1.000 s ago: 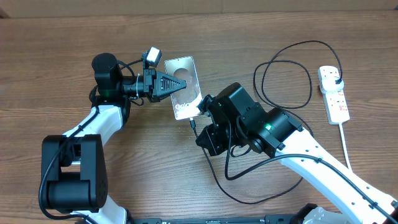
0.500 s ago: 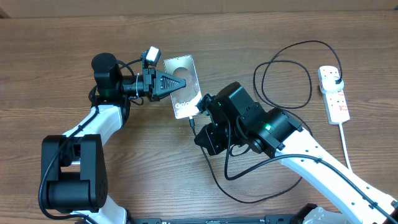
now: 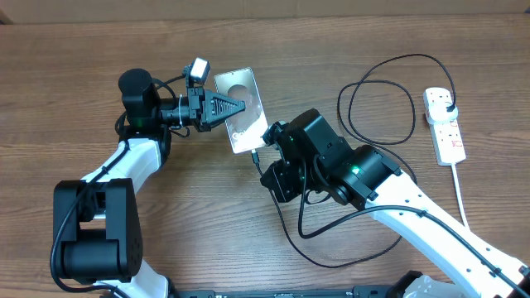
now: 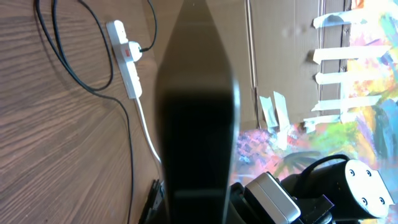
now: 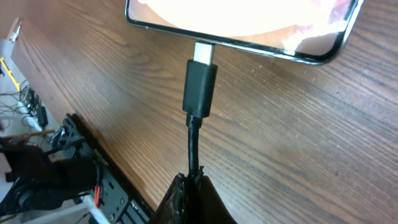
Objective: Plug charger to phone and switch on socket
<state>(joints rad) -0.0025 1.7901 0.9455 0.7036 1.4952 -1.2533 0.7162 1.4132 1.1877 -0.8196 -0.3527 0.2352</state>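
So here the left gripper (image 3: 236, 106) is clenched on the flat dark grey rectangular phone (image 3: 248, 126), pinching it across its silvery face, a bit left of centre over the brown wood-grain counter (image 3: 83, 50). The phone sits at a slant, and it's lifted off the counter. In the left wrist view, the phone, seen edge-on, fills the middle of the picture (blurry, not much to read there).

The right gripper (image 5: 191, 186) is clamped tight on the long thin black charger cable (image 5: 194, 146), just behind its small black connector (image 5: 200, 87). The connector's silver tip meets the phone's edge right at the port. How deep it sits, I can't tell.

The rest of the cable runs under the right arm and loops around on the right side of the counter. It ends in a white plug (image 3: 448, 103) seated in the far end of the small white elongated power strip (image 3: 447, 136). That strip lies near the counter's right edge, well apart from the phone. Its orange-red switches (image 3: 452, 126) are too small to read on or off. Its white cord (image 3: 460, 194) trails toward the near edge.
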